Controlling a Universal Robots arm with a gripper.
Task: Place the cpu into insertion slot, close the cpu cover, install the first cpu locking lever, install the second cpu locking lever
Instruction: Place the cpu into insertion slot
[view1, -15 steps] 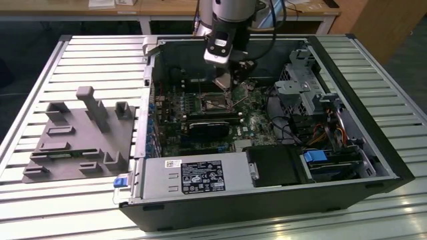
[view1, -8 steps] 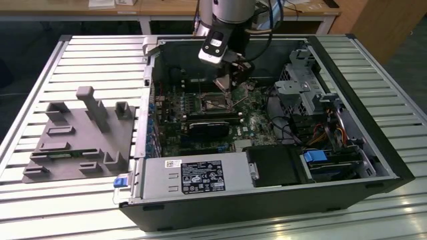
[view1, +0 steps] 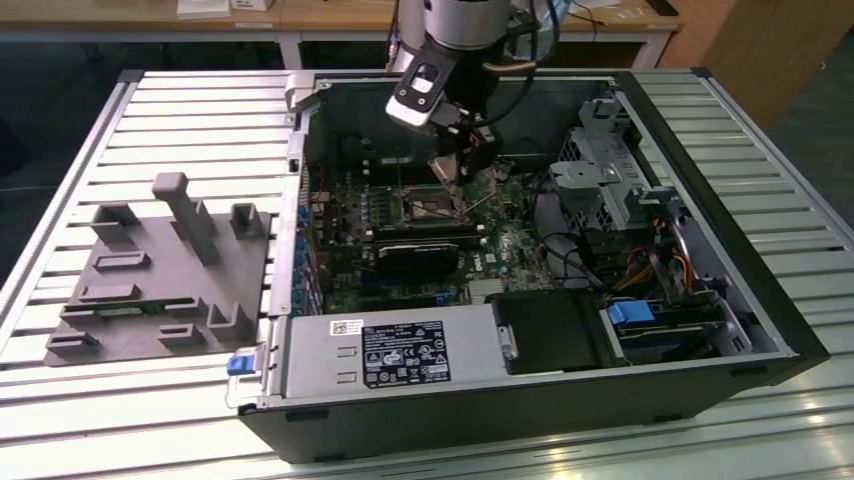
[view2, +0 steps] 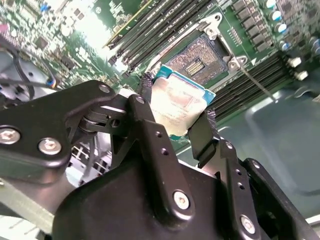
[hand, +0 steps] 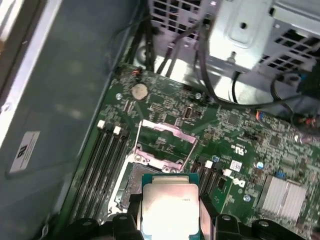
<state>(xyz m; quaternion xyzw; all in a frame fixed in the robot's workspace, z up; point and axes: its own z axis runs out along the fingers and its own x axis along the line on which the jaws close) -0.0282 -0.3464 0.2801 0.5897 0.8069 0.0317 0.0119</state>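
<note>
The end effector (view2: 179, 107) is clamped on the cpu (hand: 170, 206) by two opposite edges, just above the insertion slot (view2: 200, 57); the cpu cover (hand: 167, 130) stands raised at the slot's edge; to my eye, the chip wants squaring to the socket and lowering flat, without force.

A robotics lab or workshop — an opened computer case (view1: 534, 405) lies on a slatted metal worktop (view1: 200, 110), a grey parts fixture (view1: 160, 270) beside it, wooden desks (view1: 334, 15) behind.

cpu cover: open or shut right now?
Open. In the first wrist view the cpu cover stands swung back off the bare insertion slot; the gripper holds the cpu, not yet seated.
</note>
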